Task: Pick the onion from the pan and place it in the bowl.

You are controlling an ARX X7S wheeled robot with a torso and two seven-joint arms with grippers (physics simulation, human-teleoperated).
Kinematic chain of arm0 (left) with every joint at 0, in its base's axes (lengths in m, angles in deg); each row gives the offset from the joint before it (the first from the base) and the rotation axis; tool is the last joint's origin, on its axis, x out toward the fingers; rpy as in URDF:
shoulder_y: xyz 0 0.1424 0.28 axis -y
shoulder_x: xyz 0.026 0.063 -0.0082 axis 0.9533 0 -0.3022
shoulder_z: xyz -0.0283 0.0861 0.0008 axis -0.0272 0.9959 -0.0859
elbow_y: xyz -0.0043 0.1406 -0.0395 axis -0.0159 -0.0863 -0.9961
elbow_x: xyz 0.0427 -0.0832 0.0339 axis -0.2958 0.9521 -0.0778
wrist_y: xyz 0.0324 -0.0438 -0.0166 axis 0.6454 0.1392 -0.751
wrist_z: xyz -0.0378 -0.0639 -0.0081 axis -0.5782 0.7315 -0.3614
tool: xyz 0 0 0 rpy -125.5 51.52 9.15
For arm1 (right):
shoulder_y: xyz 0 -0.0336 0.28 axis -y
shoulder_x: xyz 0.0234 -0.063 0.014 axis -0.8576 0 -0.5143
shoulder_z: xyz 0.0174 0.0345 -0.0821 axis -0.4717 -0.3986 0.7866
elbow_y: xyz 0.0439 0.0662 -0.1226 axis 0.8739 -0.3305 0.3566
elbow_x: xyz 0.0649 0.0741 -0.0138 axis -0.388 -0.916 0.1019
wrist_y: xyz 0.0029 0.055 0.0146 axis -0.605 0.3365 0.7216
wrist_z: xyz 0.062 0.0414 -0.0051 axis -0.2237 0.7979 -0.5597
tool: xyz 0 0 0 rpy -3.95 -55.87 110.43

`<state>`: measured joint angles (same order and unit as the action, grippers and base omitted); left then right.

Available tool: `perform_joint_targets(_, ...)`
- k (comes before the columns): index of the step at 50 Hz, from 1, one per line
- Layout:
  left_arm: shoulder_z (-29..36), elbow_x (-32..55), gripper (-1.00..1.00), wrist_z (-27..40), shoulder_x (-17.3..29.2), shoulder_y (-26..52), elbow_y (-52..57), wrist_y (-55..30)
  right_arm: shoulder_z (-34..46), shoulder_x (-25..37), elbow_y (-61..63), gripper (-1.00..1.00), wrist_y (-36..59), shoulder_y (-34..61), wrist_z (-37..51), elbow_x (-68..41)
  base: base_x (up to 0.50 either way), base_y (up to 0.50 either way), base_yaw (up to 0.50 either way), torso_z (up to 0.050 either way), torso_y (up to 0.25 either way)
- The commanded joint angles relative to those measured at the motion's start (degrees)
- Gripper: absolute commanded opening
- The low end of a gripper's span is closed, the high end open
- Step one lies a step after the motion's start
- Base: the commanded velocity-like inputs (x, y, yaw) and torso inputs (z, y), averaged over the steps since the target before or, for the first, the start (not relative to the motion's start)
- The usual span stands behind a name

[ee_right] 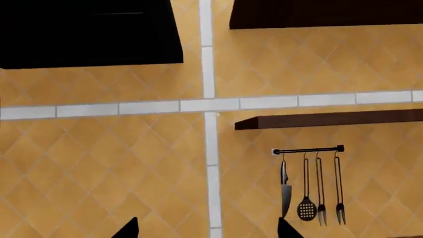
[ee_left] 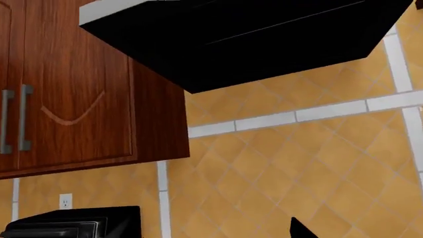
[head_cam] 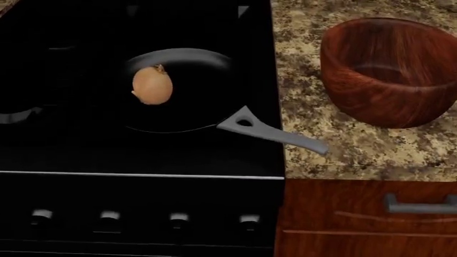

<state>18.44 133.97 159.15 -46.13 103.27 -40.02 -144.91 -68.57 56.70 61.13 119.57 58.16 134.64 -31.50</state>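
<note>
A: The right gripper (ee_right: pixel 205 233) is barely showing in its own wrist view, just two dark fingertips poking in with wall tile between them, so it's sitting spread apart, holding nothing.

B: And the left gripper (ee_left: pixel 300 229)? Two black tips are peeking in, well apart, so it's open. Neither arm is appearing in the head view at all.

A: Both wrist cameras are pointing up at the orange tiled wall (ee_right: pixel 132 163). The left one is catching a wooden cabinet (ee_left: pixel 73 99) and the black range hood (ee_left: pixel 251 39); the right one is catching a utensil rail (ee_right: pixel 309 149) under a dark shelf (ee_right: pixel 330 120).

B: Down below, the onion (head_cam: pixel 152 85) is lying inside the pan (head_cam: pixel 192 107), toward its left side, on the black stove (head_cam: pixel 71 150).

A: The pan's grey handle is reaching over the stove's right edge onto the speckled worktop (head_cam: pixel 307 80). The bowl (head_cam: pixel 389 69) is standing on that worktop, apart from the pan, its right rim cut off by the frame.
</note>
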Motion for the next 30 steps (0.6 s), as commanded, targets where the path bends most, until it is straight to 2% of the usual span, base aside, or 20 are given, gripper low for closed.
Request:
perform_joint_targets(1,1.0,-0.4,1.0,0.2,0.7,1.1,-0.3,0.5,-0.1,0.1,-0.6,1.0,-1.0,-0.5,-0.5,-1.0,0.44,0.0,0.0,0.0,0.0)
perform_joint_targets(14,2.6,3.2,1.0,3.8,1.7,3.9,-0.1,0.7,-0.2,1.0,-0.6,1.0,-2.2,-0.7,0.8,-3.7,0.44,0.0,0.0,0.0,0.0)
perform_joint_targets(30,3.4,3.5,1.0,3.4,2.0,3.5,-0.7,2.3,-0.4,1.8,-0.5,1.0,-3.3,-1.5,0.2,-4.2,0.44,0.0,0.0,0.0,0.001)
